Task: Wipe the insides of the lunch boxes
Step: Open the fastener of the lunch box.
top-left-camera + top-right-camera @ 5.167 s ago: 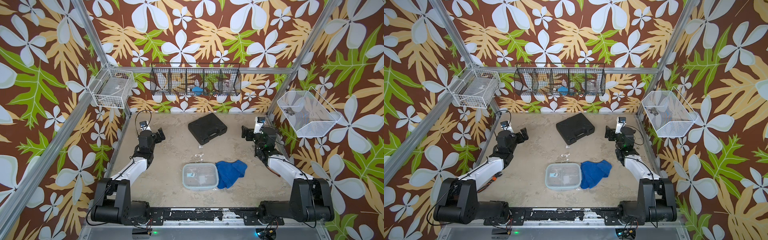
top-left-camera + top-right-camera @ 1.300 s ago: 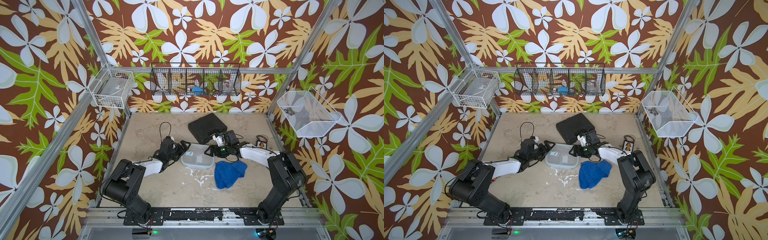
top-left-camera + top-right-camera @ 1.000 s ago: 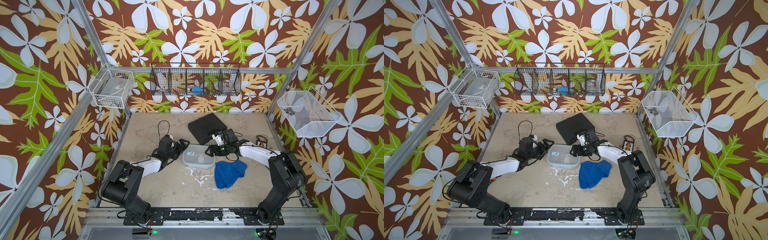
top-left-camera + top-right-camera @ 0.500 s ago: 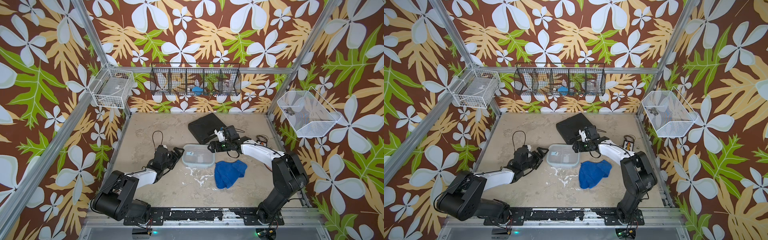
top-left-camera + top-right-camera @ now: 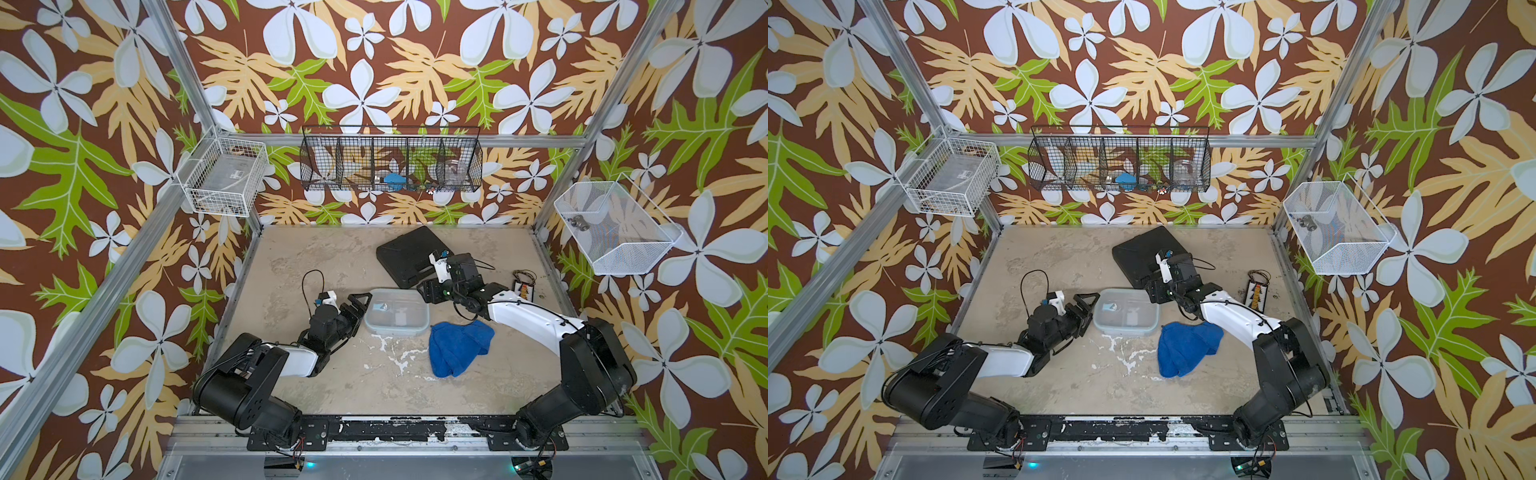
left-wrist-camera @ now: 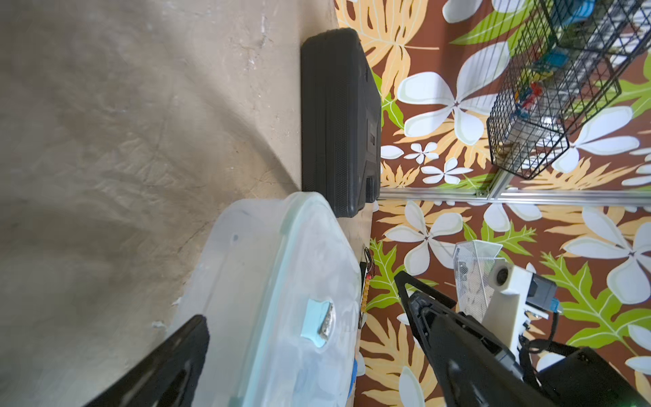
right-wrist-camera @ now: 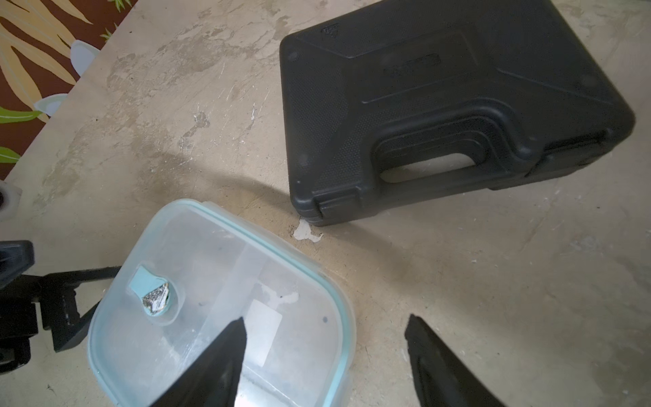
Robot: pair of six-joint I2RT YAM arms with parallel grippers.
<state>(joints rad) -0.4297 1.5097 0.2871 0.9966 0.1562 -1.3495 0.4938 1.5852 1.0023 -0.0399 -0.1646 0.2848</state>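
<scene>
The lunch box [image 5: 397, 311] [image 5: 1127, 312] is a clear rounded tub with its teal-rimmed lid on, lying mid-table. A small teal tab [image 7: 152, 293] sits on the lid. My left gripper [image 5: 361, 309] [image 5: 1089, 311] is open at the box's left end. In the left wrist view that end of the lunch box [image 6: 278, 282] lies between its spread jaws [image 6: 299, 297]. My right gripper [image 5: 424, 291] [image 5: 1152, 295] is open over the box's back right corner. One of its fingers [image 7: 225, 356] hangs above the lid and the other stands over bare table, the gripper [image 7: 324, 319] straddling the rim.
A blue cloth [image 5: 457, 347] [image 5: 1187, 347] lies crumpled just right of the box. A black hard case [image 5: 409, 257] [image 7: 440, 105] lies behind it, close to my right wrist. A small beaded item [image 5: 524, 286] sits at the right edge. Wire baskets hang on the walls.
My left arm has dropped toward the front and now points at the box's left end. My right gripper has reached in toward the box and its jaws have narrowed somewhat. The box has moved toward the back.
</scene>
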